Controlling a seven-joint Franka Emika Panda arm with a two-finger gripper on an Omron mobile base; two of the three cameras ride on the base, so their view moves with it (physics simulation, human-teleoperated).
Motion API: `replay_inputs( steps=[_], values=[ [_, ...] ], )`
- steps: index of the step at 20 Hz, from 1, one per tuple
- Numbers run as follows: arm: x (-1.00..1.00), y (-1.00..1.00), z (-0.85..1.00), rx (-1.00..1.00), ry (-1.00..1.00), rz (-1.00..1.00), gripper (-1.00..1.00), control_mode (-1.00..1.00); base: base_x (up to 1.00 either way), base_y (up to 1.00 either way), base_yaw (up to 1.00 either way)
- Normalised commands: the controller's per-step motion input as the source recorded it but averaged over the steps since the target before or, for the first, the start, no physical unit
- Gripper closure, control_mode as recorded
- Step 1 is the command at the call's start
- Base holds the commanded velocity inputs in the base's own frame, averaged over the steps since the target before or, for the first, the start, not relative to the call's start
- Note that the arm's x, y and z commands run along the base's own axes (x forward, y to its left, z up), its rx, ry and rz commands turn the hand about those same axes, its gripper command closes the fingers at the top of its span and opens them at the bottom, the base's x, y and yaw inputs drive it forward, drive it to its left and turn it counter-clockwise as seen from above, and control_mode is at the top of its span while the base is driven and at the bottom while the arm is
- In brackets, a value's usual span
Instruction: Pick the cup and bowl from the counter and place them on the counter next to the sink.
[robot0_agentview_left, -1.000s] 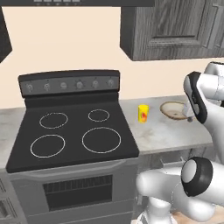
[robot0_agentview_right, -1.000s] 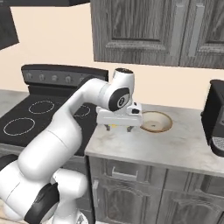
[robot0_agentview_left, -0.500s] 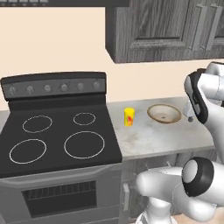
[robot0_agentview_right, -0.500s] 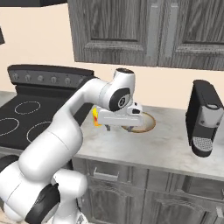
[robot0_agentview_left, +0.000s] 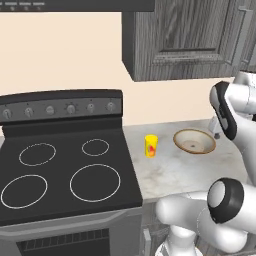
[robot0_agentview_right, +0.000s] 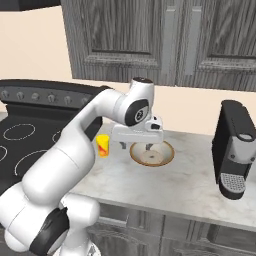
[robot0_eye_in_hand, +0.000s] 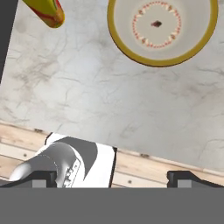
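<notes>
Item 1, the cup (robot0_agentview_left: 151, 145): you find it upright on the counter (robot0_agentview_left: 190, 172), just beside the right edge of the black stovetop (robot0_agentview_left: 65, 172). Yellow body, red-orange mark facing the base cameras.

Item 2, the bowl (robot0_agentview_left: 194, 141): it sits on the same counter, near the cup and to its right, apart from it. Tan rim, pale inside with a ring of small red dots and a dark centre mark, as your hand view shows (robot0_eye_in_hand: 162, 27).

Item 3, the gripper (robot0_agentview_right: 136, 145): it hangs short of the bowl, above the counter, touching nothing. Your fingers (robot0_eye_in_hand: 189, 178) stand spread wide with nothing between them.

Item 4, the coffee machine (robot0_agentview_right: 237, 149): dark, standing on the counter well to the right of the bowl.

Item 5, the wall cabinets (robot0_agentview_right: 150, 40): dark wood-grain, above the counter.
</notes>
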Motion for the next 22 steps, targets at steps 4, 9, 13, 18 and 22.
replay_inputs(
  steps=[4, 9, 13, 18, 22],
  values=[
    [0.00, 0.00, 0.00, 0.00, 0.00, 0.00, -1.00, 1.00, 0.00, 0.00, 0.00],
    [0.00, 0.00, 0.00, 0.00, 0.00, 0.00, -1.00, 1.00, 0.00, 0.00, 0.00],
    [0.00, 0.00, 0.00, 0.00, 0.00, 0.00, -1.00, 1.00, 0.00, 0.00, 0.00],
    [0.00, 0.00, 0.00, 0.00, 0.00, 0.00, -1.00, -1.00, 0.00, 0.00, 0.00],
    [0.00, 0.00, -0.09, 0.00, 0.00, -0.05, -1.00, -1.00, 0.00, 0.00, 0.00]
  ],
)
